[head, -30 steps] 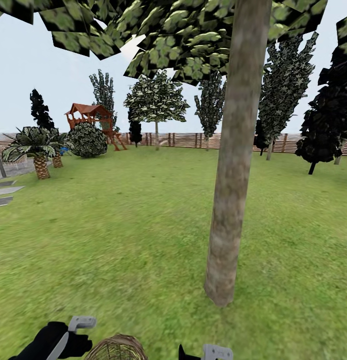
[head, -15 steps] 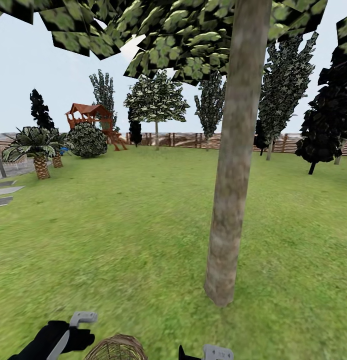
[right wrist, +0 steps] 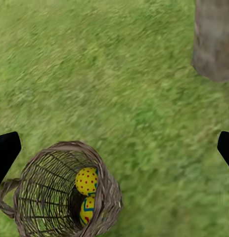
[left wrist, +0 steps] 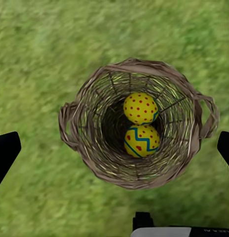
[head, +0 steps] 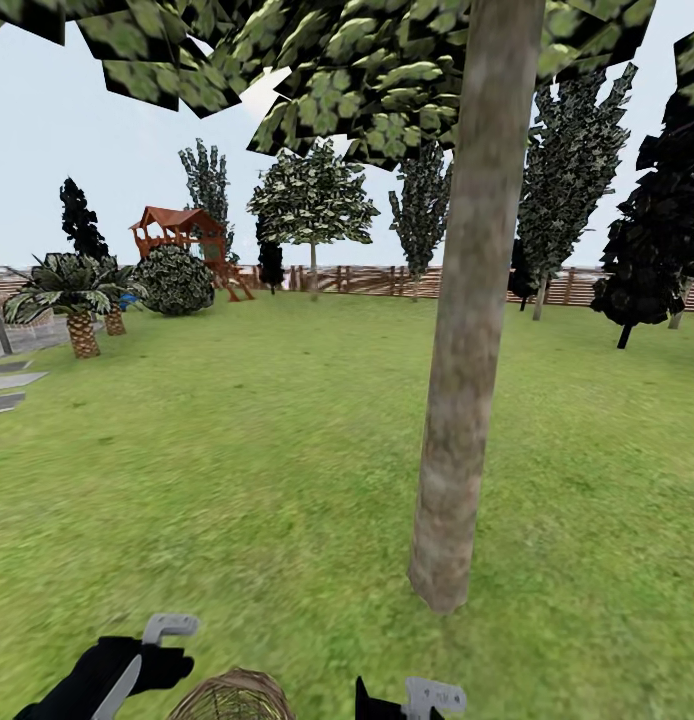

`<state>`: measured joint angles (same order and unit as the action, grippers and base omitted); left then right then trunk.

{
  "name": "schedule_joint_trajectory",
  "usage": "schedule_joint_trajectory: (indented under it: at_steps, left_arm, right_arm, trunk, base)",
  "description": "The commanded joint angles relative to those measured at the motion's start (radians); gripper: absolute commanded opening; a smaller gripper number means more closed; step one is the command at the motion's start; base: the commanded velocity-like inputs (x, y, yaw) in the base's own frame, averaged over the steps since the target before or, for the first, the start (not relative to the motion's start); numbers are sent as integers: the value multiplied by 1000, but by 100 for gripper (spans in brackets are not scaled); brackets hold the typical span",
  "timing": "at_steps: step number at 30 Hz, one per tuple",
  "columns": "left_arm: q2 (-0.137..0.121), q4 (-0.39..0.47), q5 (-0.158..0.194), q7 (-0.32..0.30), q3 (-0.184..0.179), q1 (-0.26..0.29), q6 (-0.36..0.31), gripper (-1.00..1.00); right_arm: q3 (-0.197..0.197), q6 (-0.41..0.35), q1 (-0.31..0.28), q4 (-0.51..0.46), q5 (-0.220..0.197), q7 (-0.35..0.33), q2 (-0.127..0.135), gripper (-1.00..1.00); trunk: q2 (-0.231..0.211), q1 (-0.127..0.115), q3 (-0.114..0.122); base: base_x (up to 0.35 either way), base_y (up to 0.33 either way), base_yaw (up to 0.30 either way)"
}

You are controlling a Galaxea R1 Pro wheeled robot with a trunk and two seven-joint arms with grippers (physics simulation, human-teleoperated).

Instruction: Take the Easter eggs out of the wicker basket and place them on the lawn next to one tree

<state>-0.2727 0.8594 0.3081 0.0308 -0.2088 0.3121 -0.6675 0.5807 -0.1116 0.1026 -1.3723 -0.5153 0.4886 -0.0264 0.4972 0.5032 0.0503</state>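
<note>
The wicker basket (left wrist: 89,143) stands on the lawn (head: 237,480), just below my arms at the bottom edge of the head view (head: 232,698). Two yellow Easter eggs lie inside it, one red-dotted (left wrist: 140,107) and one with blue zigzags (left wrist: 142,140); whatever lies beneath them is hidden. My left gripper (left wrist: 115,150) hangs open straight above the basket, a dark fingertip (left wrist: 5,153) at each side. My right gripper (right wrist: 115,150) is open beside the basket (right wrist: 40,197), over grass. The tree (head: 467,350) rises just ahead to the right; its trunk base (right wrist: 213,39) is close.
Open grass spreads all around the trunk. Far off stand a palm (head: 72,300), a round bush (head: 175,280), a red play tower (head: 182,235), dark columnar trees (head: 572,170) and the slatted fence (head: 387,280). Grey paving (head: 12,385) lies at the left edge.
In the head view my left gripper has risen slightly and the right gripper has shifted a little. The basket and tree stay put.
</note>
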Motion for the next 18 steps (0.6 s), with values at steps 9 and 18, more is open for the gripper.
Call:
schedule_joint_trajectory:
  at_steps: [9, 18]
  left_arm:
    - [3, -5, 4, 4, -3, 29, 1, 100]
    - [3, -4, 5, 5, -4, 34, 3, 100]
  right_arm:
    - [-3, -100, 1, -173, -5, 11, 48, 100]
    - [-7, -128, 0, -209, -6, 12, 52, 100]
  trunk:
    - [64, 35, -28]
    - [127, 69, -57]
  base:
    - [0, 0, 0]
    - [0, 0, 0]
